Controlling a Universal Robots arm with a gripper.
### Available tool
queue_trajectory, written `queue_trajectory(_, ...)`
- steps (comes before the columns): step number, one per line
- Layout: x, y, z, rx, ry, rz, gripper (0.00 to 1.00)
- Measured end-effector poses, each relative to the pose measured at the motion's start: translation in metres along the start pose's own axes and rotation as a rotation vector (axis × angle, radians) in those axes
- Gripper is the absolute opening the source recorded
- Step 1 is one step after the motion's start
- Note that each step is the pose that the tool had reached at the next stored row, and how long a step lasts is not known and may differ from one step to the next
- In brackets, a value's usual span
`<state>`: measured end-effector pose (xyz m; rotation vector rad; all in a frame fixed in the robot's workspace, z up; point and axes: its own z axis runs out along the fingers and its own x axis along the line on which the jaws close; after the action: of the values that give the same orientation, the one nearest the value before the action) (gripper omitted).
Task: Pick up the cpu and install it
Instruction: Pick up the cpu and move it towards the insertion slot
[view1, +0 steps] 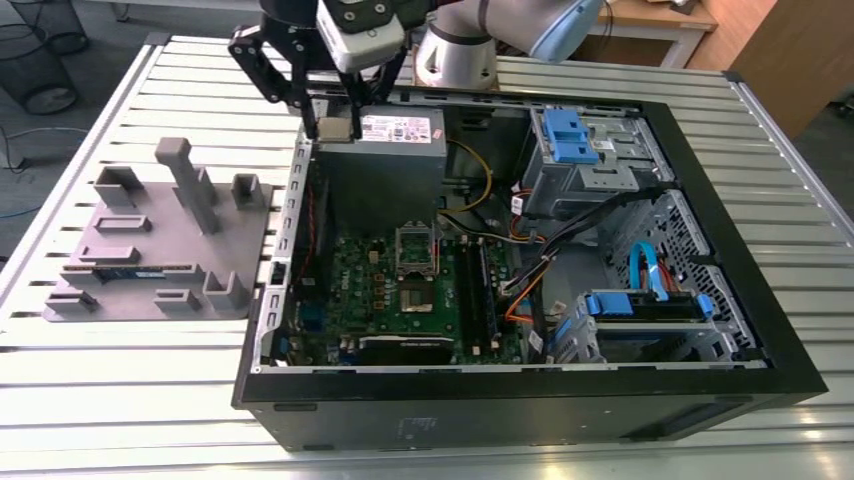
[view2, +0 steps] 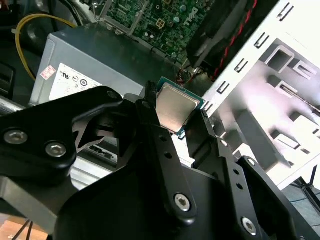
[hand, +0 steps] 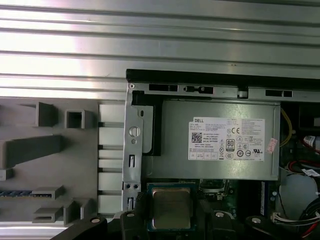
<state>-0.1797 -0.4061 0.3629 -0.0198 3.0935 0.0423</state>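
Note:
The cpu (view2: 175, 106) is a flat square chip with a shiny silver top and a thin green rim, and my gripper (view2: 176, 117) is shut on its edges. In the first wrist view the cpu (hand: 171, 207) hangs in the gripper (hand: 171, 216) over the motherboard's edge, just beside the grey power supply (hand: 220, 140). In the exterior view the gripper (view1: 335, 122) hovers with the cpu (view1: 334, 129) over the far corner of the open computer case (view1: 534, 400), on the exterior view's left. The metal socket frame (view1: 418, 250) with a dark centre sits mid-board, nearer the camera than the gripper.
A grey fixture plate (view1: 160, 250) with upright blocks lies to the exterior view's left of the case and holds a narrow green memory stick (view1: 131, 272). Cables, blue drive bays (view1: 574, 135) and the case walls surround the motherboard (view1: 387, 300). The slatted metal table (view1: 134, 400) carries everything.

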Motion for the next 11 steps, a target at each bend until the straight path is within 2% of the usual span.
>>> queue_trajectory(11, -0.0284, -0.0004, 0.0014, 0.0, 0.0, 0.0, 0.47)
